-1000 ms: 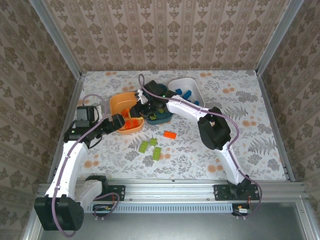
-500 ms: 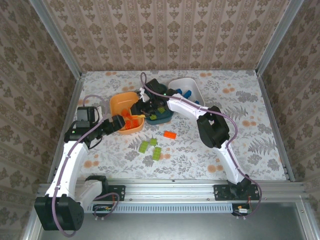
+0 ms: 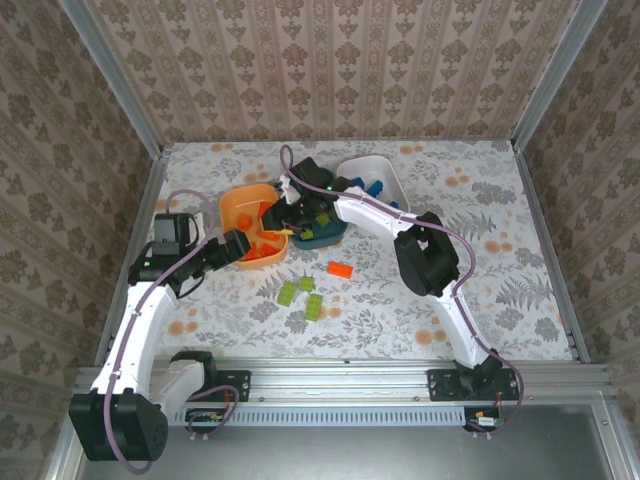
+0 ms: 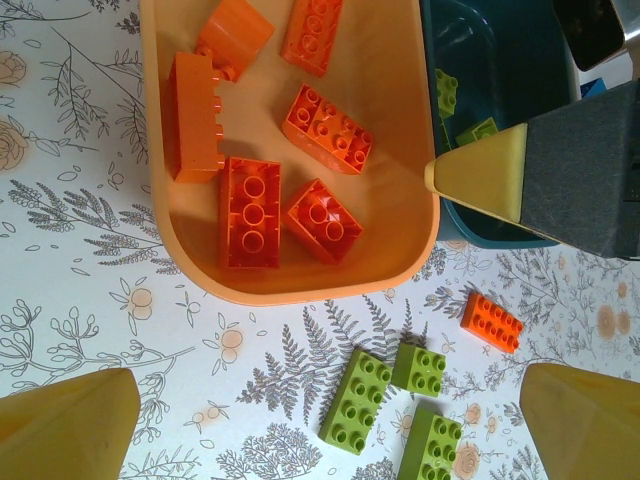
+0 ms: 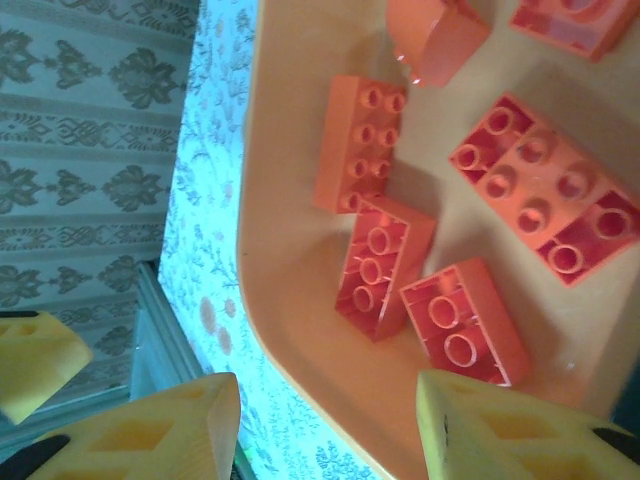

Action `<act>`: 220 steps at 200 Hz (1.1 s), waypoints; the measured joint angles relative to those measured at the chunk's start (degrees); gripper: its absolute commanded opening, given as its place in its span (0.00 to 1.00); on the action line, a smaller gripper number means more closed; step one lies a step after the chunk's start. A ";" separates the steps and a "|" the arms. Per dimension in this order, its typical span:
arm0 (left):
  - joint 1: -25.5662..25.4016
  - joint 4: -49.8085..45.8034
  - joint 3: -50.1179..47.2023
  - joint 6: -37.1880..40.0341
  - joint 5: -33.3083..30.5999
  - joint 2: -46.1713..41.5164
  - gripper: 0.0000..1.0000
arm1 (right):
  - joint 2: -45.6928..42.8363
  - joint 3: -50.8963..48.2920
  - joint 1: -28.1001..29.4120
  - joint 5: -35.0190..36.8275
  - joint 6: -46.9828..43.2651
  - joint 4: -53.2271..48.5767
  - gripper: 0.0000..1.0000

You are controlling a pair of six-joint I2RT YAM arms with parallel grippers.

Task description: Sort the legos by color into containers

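Top view. The right claw (image 3: 283, 212) hangs over the orange dish (image 3: 236, 204), which sits left of middle toward the bench's far edge. The teal dish (image 3: 330, 236) touches its right side and the white dish (image 3: 386, 170) lies beyond that. A second ago this claw was nearly shut at the same spot; now its fingers stand parted. I judge an orange brick has just been dropped in, so one more piece is sorted. The left claw (image 3: 238, 247) waits at the dish's near rim, spread wide and unmoved. The loose bricks toward the near edge are unchanged: a lone orange brick (image 3: 340, 269) and three green bricks (image 3: 301, 296).

Left wrist view. Yellow fingertips sit far apart at the lower corners with nothing gripped. Six orange bricks (image 4: 250, 210) lie in the dish. Green pieces (image 4: 446, 92) show inside the teal dish. The same four strays lie on the bench below.

Right wrist view. Fingers are apart with nothing between them, and orange bricks lie loose on the dish floor beneath. Four strays are left to place.
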 measured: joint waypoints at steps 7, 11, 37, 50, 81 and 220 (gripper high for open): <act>-0.02 0.00 -0.02 0.00 0.00 0.02 1.00 | -0.46 -0.11 0.02 1.18 -0.98 -0.57 0.50; -0.02 0.02 -0.02 0.00 0.00 0.04 1.00 | -0.98 -0.24 0.00 2.23 -2.01 -1.05 0.50; -0.02 0.02 -0.02 0.00 0.00 0.31 1.00 | -8.44 -5.18 0.02 10.64 -8.13 -2.99 0.86; -0.02 0.07 -0.02 0.00 0.00 0.72 1.00 | -13.90 -8.55 0.02 15.65 -12.07 -3.34 1.00; -0.02 0.26 -0.02 0.02 0.00 1.86 1.00 | -26.47 -15.56 0.04 28.17 -21.55 -1.33 1.00; -0.52 2.03 -0.02 0.00 0.04 4.66 1.00 | -49.57 -55.34 -6.14 27.26 -39.91 -0.96 0.96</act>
